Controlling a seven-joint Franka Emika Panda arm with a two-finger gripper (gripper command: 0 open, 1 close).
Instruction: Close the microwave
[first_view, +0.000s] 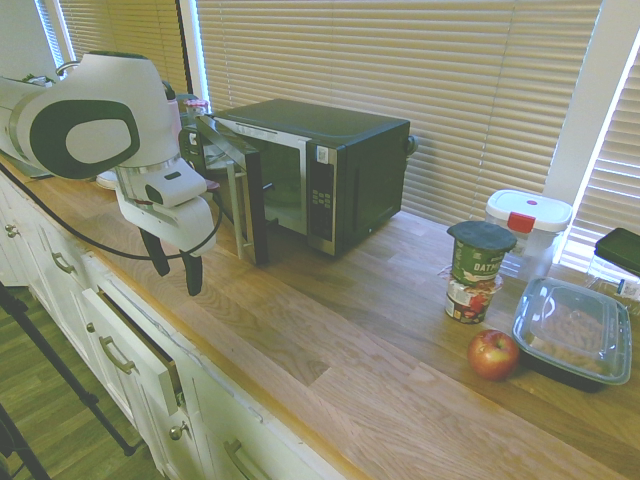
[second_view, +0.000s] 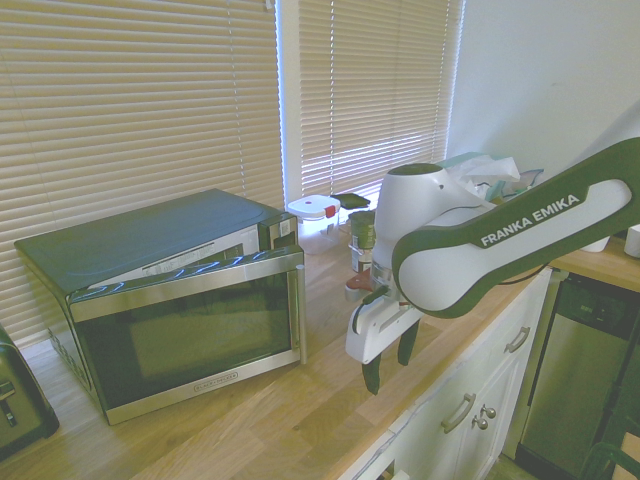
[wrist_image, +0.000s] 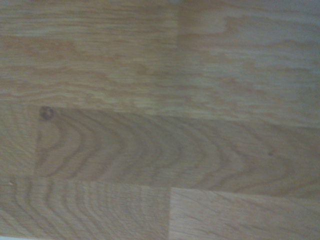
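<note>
One microwave (first_view: 370, 180) on the wooden counter (first_view: 330, 320), far side and around centre in first exterior view; door (second_view: 205, 330) swung partly out, handle (first_view: 238, 210) at free edge. Not closed as yet

Gripper (first_view: 180, 280) left of handle and nearer the counter front in first exterior view, above the wood. Fingers spread wide apart, nothing between; apart from door and handle. Nothing but wood grain in wrist view.

Step in hand, as judged: approach outer face of door, then push shut. No grasp needed. Better to bring fingers together first, for one firm pushing point and less risk of hooking the handle. Set height by mid-door, clear of counter. Make contact near the free edge, for leverage; avoid the hinge side. Push rightward and far in first exterior view, following the hinge arc rather than a straight line, slowly at first.

Watch for: fingertips slipping round the free edge to the inner side, snagging behind handle, or shoving the whole microwave back. Near the end, press squarely over the latch side until flush, then back off straight, without dragging on the handle
</note>
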